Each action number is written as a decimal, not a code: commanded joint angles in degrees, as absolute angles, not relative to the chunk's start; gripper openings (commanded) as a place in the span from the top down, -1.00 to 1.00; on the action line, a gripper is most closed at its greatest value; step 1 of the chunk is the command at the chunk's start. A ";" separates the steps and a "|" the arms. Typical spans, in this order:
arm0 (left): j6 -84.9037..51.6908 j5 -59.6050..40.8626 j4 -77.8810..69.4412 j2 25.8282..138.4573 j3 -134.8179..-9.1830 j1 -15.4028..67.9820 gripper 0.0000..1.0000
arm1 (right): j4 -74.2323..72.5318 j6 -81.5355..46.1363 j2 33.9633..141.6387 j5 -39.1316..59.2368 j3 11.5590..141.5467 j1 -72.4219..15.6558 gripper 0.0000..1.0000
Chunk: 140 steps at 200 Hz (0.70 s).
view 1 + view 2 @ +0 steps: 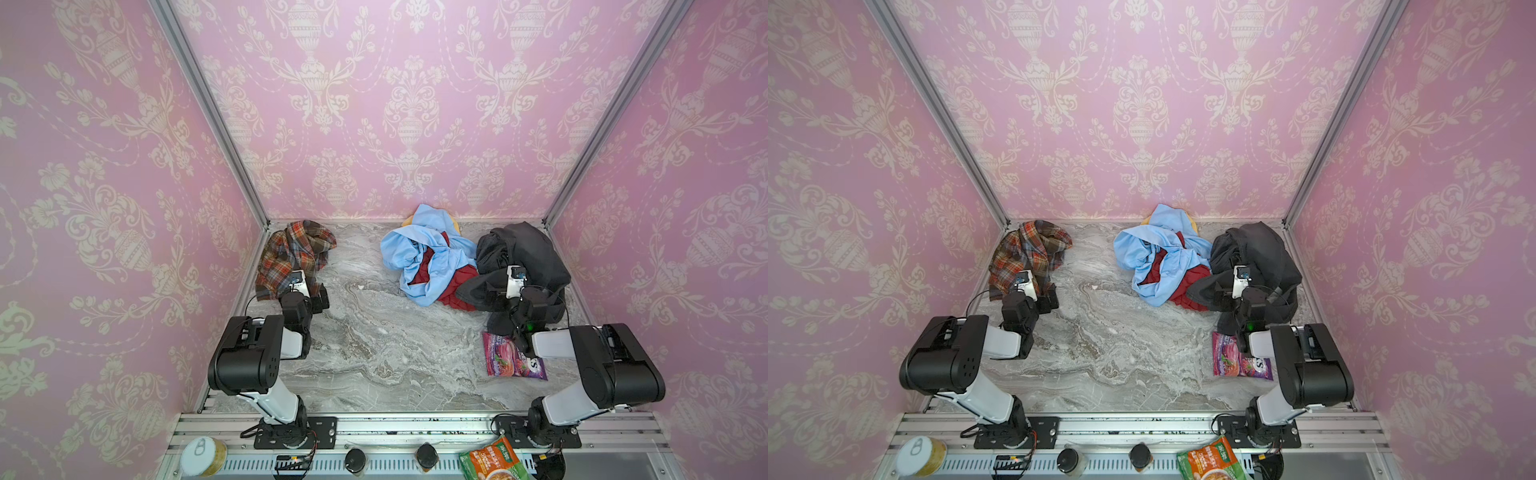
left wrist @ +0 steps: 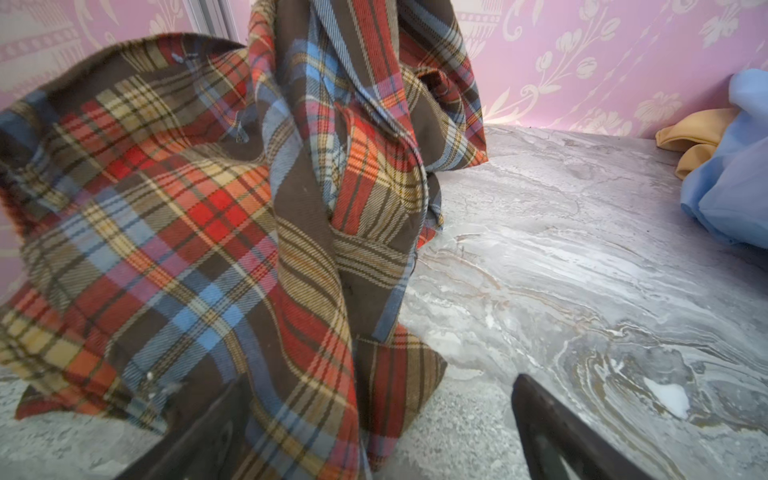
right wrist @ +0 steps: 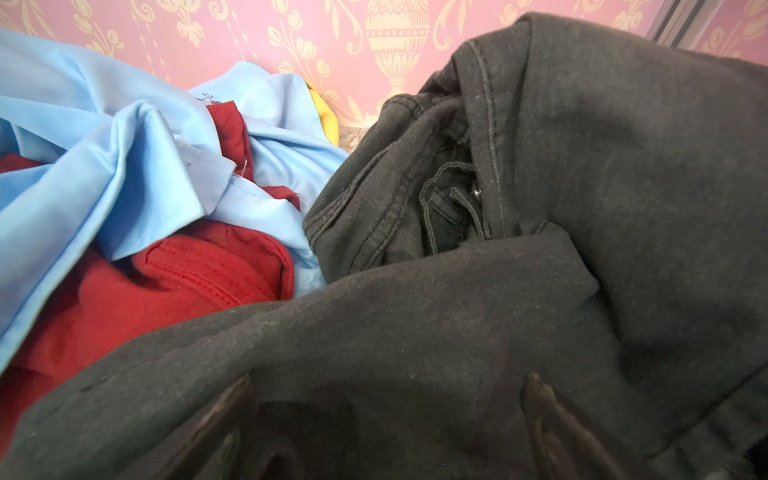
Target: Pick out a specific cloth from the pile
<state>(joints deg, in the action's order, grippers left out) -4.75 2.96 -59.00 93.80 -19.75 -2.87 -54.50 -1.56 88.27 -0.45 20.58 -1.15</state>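
Note:
The cloth (image 1: 295, 253) (image 1: 1030, 253), plaid in brown, orange-red and blue, lies alone in the back left corner, apart from the pile (image 1: 432, 257) (image 1: 1163, 257). My left gripper (image 1: 305, 286) (image 1: 1036, 291) sits at its near edge, open. In the left wrist view the cloth (image 2: 208, 208) drapes over one finger and into the gap of the left gripper (image 2: 378, 382). The right gripper (image 1: 509, 286) (image 1: 1231, 289) (image 3: 388, 378) is open, resting on the pile's dark grey garment (image 3: 582, 208), next to the light-blue garment (image 3: 124, 166) and a dark red one (image 3: 166, 291).
A purple snack bag (image 1: 511, 357) (image 1: 1237, 361) lies on the marble table (image 1: 374, 340) under the right arm. Pink walls close in the left, back and right. On the front rail sit a can (image 1: 203, 457), two dark-lidded jars and a green-orange packet (image 1: 490, 461).

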 commanded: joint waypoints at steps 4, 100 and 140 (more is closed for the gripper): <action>-2.38 4.56 -58.98 93.75 -19.89 -2.73 -0.99 | -54.01 -2.32 88.41 -0.92 20.88 -0.91 -1.00; -2.37 4.43 -58.57 93.65 -19.96 -2.80 -0.99 | -53.65 -2.36 88.46 -0.97 21.06 -0.88 -1.00; -2.37 4.41 -58.64 93.65 -20.02 -2.79 -0.99 | -53.27 -2.30 88.45 -0.83 21.33 -0.90 -1.00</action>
